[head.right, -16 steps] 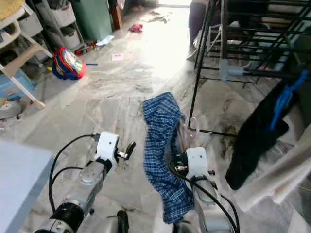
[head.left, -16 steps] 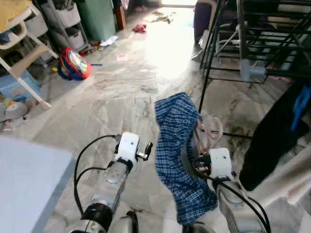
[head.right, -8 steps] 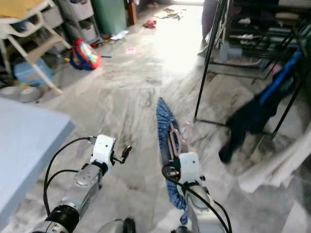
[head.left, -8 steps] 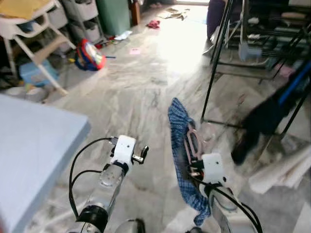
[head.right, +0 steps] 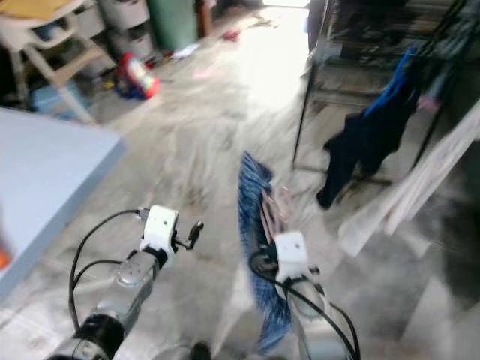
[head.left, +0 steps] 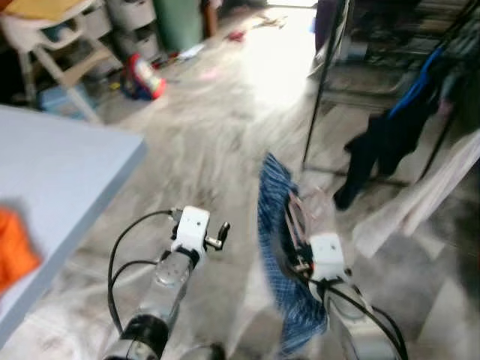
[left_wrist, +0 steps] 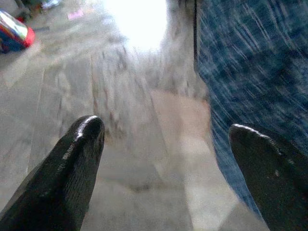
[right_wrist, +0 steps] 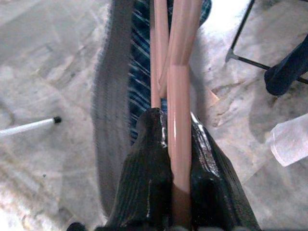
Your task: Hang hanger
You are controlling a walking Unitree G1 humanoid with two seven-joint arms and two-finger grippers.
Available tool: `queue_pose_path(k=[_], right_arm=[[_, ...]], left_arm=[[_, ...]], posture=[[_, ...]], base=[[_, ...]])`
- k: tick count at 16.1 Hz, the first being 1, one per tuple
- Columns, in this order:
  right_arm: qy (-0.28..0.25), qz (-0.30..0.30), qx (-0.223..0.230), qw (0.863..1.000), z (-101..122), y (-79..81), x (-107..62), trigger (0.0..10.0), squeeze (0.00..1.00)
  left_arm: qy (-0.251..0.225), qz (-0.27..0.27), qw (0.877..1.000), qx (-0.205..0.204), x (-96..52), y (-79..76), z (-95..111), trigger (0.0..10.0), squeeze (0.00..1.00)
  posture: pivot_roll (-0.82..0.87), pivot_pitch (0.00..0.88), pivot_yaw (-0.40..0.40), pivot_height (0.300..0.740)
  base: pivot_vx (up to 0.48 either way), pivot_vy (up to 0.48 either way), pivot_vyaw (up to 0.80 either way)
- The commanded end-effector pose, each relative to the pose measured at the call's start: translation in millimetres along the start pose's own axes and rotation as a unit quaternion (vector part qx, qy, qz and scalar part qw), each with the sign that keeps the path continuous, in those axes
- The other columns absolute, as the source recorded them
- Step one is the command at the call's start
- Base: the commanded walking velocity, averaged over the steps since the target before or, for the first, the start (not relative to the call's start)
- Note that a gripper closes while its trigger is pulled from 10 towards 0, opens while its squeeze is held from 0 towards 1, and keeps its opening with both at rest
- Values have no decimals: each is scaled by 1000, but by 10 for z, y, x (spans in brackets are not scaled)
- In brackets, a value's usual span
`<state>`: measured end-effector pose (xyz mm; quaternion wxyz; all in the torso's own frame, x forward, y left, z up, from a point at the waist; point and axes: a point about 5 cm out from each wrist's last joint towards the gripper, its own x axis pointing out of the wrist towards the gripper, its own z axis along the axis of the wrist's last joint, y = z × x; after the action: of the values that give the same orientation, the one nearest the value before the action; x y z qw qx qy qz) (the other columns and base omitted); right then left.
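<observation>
Head views blurred. Right gripper (right_wrist: 173, 144) is seen at 5 o'clock, fingers (right_wrist: 144, 168) pressed tight on a pink hanger (right_wrist: 179, 96); the hanger stem is pinched between both pads and runs forward past the fingertips. A blue checked cloth (head.left: 279, 225) is draped on the hanger and hangs down just left of the gripper, its lower end trailing below the wrist.

Left gripper (left_wrist: 168, 159) is held out at 7 o'clock, fingers spread wide, nothing between them; the cloth is seen just beside its right finger (left_wrist: 269, 178).

A pale blue table (head.left: 60, 180) is noted at 9 o'clock, with an orange item (head.left: 13, 251) lying on it at the near edge.

Marble floor (head.left: 202, 127) extends toward 12 o'clock. A black rack (head.right: 307, 82) stands at 1 o'clock; a dark garment (head.right: 360, 142) hangs from it, a white cloth (head.left: 420, 195) at 2 o'clock beside it.

A red-and-blue bag (head.left: 142, 77) lies far at 11 o'clock, near a white chair (head.left: 52, 45)
</observation>
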<state>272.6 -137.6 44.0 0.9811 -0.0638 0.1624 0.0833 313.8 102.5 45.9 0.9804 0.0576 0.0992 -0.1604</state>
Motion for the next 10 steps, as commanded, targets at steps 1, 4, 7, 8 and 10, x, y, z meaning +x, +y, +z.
queue_pose_path(k=[1,4,7,8,10], right_arm=[[-5,-12,-12,1000,-15,-32,-16,10000,0],[-25,-27,-29,999,30,-53,-23,10000,0],[-21,-34,-6,999,-23,-138,-60,10000,0],[-17,-26,-16,999,-39,-135,-47,10000,0],[-22,-19,-31,999,10,-155,25,10000,0]], left_arm=[[-1,-1,1000,-1,-2,-19,-6,10000,0],[4,1,1000,-8,-33,7,-46,10000,0],[-6,18,1000,-17,-44,44,-44,10000,0],[-7,18,1000,-18,-27,38,-33,10000,0],[-15,19,999,-24,31,22,41,10000,0]], posture=[[-40,176,64,740],[-38,181,63,740],[-28,140,44,740],[-26,123,37,740],[-12,81,19,740]], base=[[0,0,0],[0,0,0],[0,0,0],[0,0,0],[0,0,0]])
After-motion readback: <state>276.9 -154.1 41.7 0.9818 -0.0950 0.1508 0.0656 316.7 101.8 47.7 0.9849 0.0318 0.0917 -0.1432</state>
